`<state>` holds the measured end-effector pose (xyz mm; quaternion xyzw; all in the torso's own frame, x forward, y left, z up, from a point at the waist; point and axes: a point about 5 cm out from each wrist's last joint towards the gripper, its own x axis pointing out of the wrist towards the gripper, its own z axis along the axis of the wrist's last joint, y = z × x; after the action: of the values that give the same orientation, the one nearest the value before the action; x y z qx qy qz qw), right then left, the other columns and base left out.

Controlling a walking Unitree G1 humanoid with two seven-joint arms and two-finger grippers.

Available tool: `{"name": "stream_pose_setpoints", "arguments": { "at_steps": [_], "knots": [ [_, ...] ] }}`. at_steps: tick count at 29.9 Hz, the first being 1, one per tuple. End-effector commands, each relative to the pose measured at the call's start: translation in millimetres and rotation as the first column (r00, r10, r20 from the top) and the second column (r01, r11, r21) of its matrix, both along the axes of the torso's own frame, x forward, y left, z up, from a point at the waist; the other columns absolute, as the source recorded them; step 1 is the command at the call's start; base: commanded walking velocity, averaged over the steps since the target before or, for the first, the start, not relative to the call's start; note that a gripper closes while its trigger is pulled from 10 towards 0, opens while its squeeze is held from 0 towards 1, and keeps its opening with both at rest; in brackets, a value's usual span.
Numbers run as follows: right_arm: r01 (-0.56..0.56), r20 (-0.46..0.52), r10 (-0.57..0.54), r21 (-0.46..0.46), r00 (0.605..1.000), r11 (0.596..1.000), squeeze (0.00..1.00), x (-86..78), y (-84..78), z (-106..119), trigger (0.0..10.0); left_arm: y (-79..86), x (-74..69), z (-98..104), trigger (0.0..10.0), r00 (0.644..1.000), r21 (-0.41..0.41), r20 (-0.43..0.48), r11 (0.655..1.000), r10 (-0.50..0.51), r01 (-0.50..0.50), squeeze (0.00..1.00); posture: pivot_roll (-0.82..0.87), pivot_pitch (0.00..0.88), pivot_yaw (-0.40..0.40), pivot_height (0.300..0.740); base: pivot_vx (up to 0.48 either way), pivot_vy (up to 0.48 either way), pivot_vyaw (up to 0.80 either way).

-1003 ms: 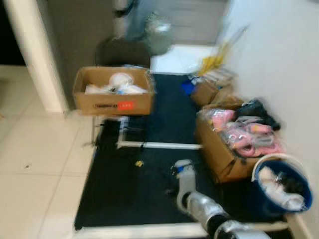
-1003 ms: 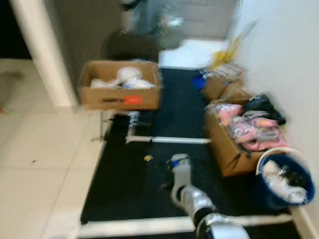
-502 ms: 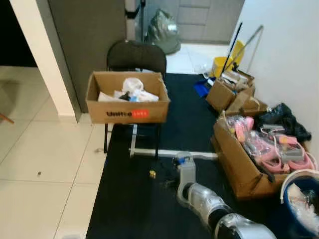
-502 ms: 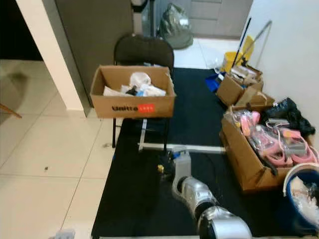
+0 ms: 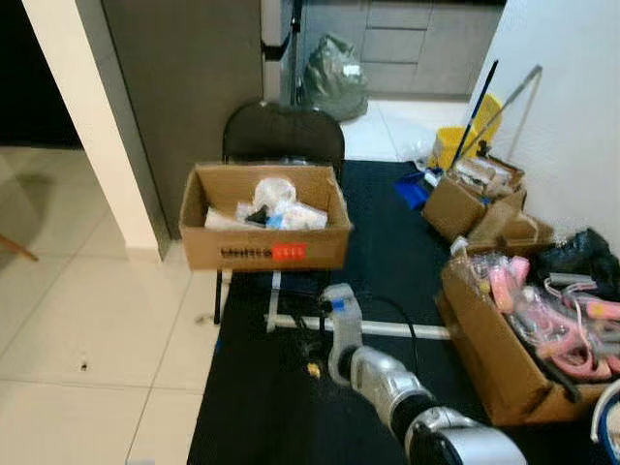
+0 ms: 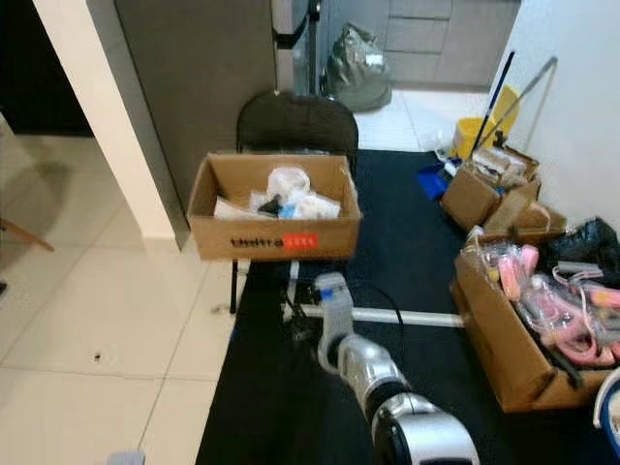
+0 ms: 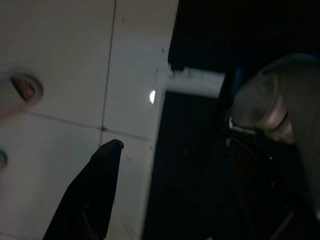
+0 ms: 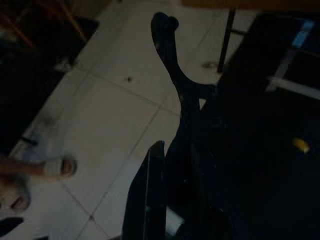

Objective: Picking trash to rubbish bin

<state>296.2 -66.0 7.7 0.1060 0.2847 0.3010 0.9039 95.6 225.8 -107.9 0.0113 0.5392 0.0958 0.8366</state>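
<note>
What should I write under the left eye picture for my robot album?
Right arm reaches over the black mat toward a cardboard box on a chair.

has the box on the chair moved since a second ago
No. The box sits on the same chair as before; the whole view shifted, so the camera moved, not the box.

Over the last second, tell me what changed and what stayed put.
The camera has swung left and steadied; the box and chair did not move. The right arm stays raised over the black mat. The cardboard box remains on the chair, and the right gripper holds a black item.
</note>
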Motion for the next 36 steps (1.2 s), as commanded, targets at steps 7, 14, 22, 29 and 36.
{"name": "stream_pose_setpoints", "arguments": {
  "at_steps": [7,14,22,29,36],
  "knots": [
    [-0.026,0.052,0.023,0.063,0.998,0.998,0.0,9.5,10.6,15,10.0,-3.2,-7.0,-2,10.0,1.0,-0.009,-0.021,1.0,0.0,0.0,0.0,0.14,0.029,0.008,0.74,0.331,0.0,0.0],
    [-0.057,0.115,0.042,0.131,0.992,0.99,0.0,17.6,23.8,31,10.0,-4.1,-7.6,-3,10.0,1.0,-0.011,-0.022,1.0,-0.003,0.003,0.0,0.14,0.034,0.006,0.74,0.331,0.0,0.0],
    [-0.065,0.196,0.033,0.159,0.98,0.985,0.0,28.7,33.8,51,10.0,-5.3,-9.5,-3,10.0,1.0,-0.015,-0.026,1.0,-0.005,0.005,0.0,0.13,0.037,0.008,0.74,0.329,0.0,0.0],
    [-0.035,0.244,0.012,0.089,0.97,0.995,0.0,34.3,30.8,56,10.0,-5.3,-10.8,-3,10.0,1.0,-0.014,-0.028,1.0,-0.008,0.007,0.0,0.14,0.04,0.006,0.74,0.327,0.0,0.0],
    [0.025,0.243,-0.029,0.018,0.97,1.0,0.0,36.6,21.3,52,10.0,-5.1,-12.1,-4,10.0,0.999,-0.013,-0.032,1.0,-0.014,0.014,0.0,0.13,0.037,0.005,0.74,0.33,0.0,0.0]
  ]
}}
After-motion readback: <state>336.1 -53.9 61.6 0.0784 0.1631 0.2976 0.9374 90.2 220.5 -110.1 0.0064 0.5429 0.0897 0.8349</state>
